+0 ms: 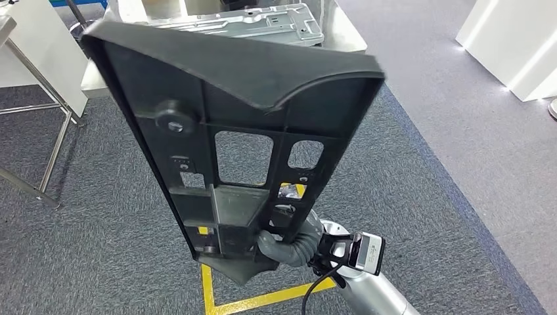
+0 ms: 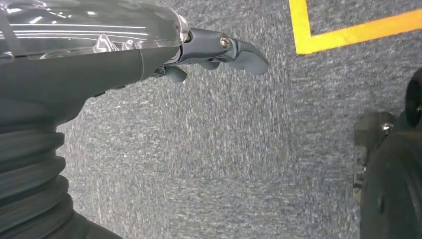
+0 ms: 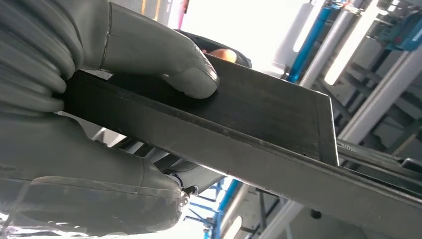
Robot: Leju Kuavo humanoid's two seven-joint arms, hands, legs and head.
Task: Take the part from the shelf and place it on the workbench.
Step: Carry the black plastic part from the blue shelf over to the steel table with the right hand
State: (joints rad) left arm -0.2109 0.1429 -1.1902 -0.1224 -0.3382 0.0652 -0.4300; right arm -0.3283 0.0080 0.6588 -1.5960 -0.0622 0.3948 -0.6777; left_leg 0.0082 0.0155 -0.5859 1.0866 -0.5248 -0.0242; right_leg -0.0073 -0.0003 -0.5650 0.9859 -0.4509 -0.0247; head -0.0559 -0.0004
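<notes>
The right hand (image 1: 279, 244) holds the part (image 1: 243, 131), a large dark moulded panel with ribs, window cut-outs and a round boss, by its lower end. The panel rises steeply up and away from the fingers, its wide curved end far above them and in front of the bench (image 1: 345, 33), where a pale metal plate (image 1: 256, 23) lies. In the right wrist view the thumb (image 3: 191, 74) presses flat on one face of the part and the other fingers (image 3: 99, 194) close under the opposite face, so the fingers are pinching the panel's edge.

The left hand (image 2: 219, 52) hangs over the grey carpet (image 2: 224, 164) near a yellow floor line (image 2: 303, 30); its fingers are loosely curled, apart and holding nothing.

The part looks stiff and fairly light, probably plastic, but long: gripped at one end, most of its length stands clear of the fingers and will lever against them. Its faces look smooth, so a slip or twist seems the likely trouble. A hold nearer the middle, with a finger hooked over a rib or cut-out edge, would probably be steadier. Setting down likely calls for lowering the far end onto the bench first.
</notes>
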